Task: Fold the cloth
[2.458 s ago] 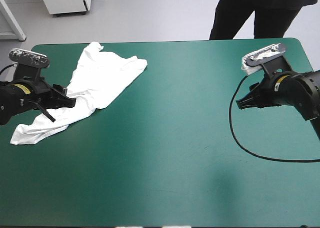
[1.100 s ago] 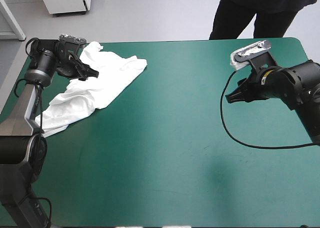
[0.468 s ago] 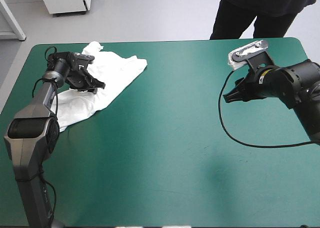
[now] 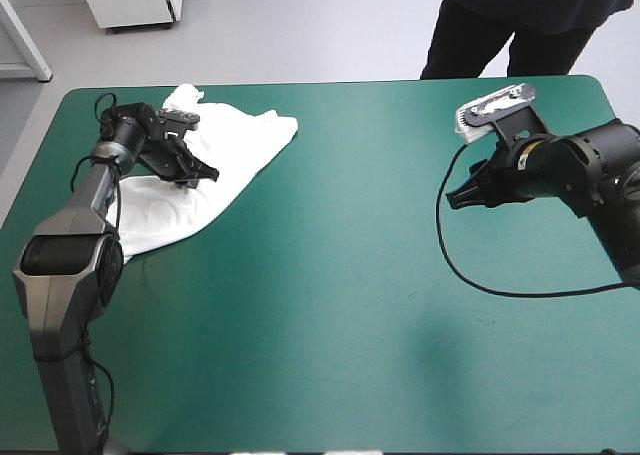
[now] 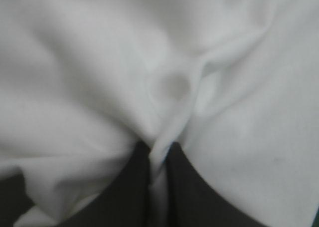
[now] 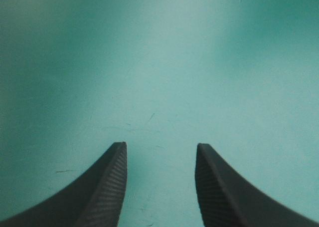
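Note:
The white T-shirt (image 4: 215, 160) lies crumpled at the table's far left corner, one end trailing toward the left edge. My left gripper (image 4: 205, 173) sits on top of it, shut on a pinched fold of the T-shirt (image 5: 169, 107), which fills the left wrist view; the fold runs between the black fingers (image 5: 132, 187). My right gripper (image 4: 455, 197) hovers over bare teal-green cover near the table's right side, far from the T-shirt. In the right wrist view it (image 6: 160, 149) stands open with nothing between its fingers.
The teal-green table (image 4: 330, 305) stretches wide between the two arms and toward the near edge. A person's legs stand beyond the far edge, not over the table.
My left gripper moved right and down onto the T-shirt, closing on a fold. The right gripper shifted slightly left and stayed open.

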Controlling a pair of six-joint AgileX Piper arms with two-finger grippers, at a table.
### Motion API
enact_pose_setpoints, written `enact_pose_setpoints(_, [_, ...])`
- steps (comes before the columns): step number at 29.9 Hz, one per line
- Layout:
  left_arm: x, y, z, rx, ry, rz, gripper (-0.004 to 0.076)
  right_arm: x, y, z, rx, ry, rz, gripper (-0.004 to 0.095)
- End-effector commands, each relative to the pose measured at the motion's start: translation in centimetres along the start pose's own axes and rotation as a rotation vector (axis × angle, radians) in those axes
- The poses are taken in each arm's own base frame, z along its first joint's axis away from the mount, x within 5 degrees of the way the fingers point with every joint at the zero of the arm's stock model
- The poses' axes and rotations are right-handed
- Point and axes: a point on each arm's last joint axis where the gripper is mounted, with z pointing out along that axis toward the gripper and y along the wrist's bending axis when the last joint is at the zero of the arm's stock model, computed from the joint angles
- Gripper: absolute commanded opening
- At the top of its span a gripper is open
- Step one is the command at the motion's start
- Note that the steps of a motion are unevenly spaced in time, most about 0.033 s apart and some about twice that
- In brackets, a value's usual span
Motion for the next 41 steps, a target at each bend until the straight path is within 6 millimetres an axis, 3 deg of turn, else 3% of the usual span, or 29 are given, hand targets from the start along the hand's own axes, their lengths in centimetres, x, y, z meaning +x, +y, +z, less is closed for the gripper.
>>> enact_pose_setpoints(1, [-1.5,-5.5,-2.6,0.104,-0.046,0.093,-0.0022,-0.2,-0.4,-1.8,0.021,-0.050,-0.002,0.0419])
enact_pose_setpoints(7, [-2.2,-16.2,-2.9,0.192,-0.026,0.309,-0.0022,0.2,-0.5,-2.0,0.029,-0.014,-0.006,0.0417])
enact_pose_setpoints(14, [0.0,-28.4,-3.8,0.315,0.016,0.529,-0.0022,0.5,-0.9,-2.8,0.064,-0.017,-0.010,0.0414])
enact_pose_setpoints(18, [1.9,-33.8,-5.1,0.401,0.020,0.624,-0.0022,0.8,-0.9,-3.6,0.067,-0.035,-0.005,0.0415])
enact_pose_setpoints(21, [3.3,-36.6,-6.1,0.432,0.022,0.695,-0.0022,0.9,-0.9,-4.0,0.069,-0.045,-0.004,0.0415])
enact_pose_setpoints(25, [4.0,-37.9,-7.0,0.442,0.012,0.707,-0.0022,1.1,-1.0,-4.7,0.072,-0.062,-0.001,0.0415])
enact_pose_setpoints(29, [3.9,-36.9,-7.9,0.405,0.015,0.712,-0.0003,1.2,-1.0,-5.2,0.070,-0.074,0.001,0.0415])
enact_pose_setpoints(31, [3.7,-36.2,-8.8,0.401,0.004,0.714,0.0069,1.3,-1.0,-5.3,0.068,-0.079,0.003,0.0415])
enact_pose_setpoints(37, [4.2,-35.3,-13.1,0.413,-0.043,0.697,0.0462,1.0,-0.1,-5.4,0.048,-0.097,-0.034,0.0415])
enact_pose_setpoints(39, [4.4,-34.7,-15.1,0.390,-0.080,0.653,0.0515,0.9,0.2,-5.3,0.042,-0.098,-0.048,0.0415])
enact_pose_setpoints(41, [4.6,-33.7,-17.0,0.326,-0.125,0.632,0.0515,0.9,0.4,-5.3,0.035,-0.100,-0.055,0.0415])
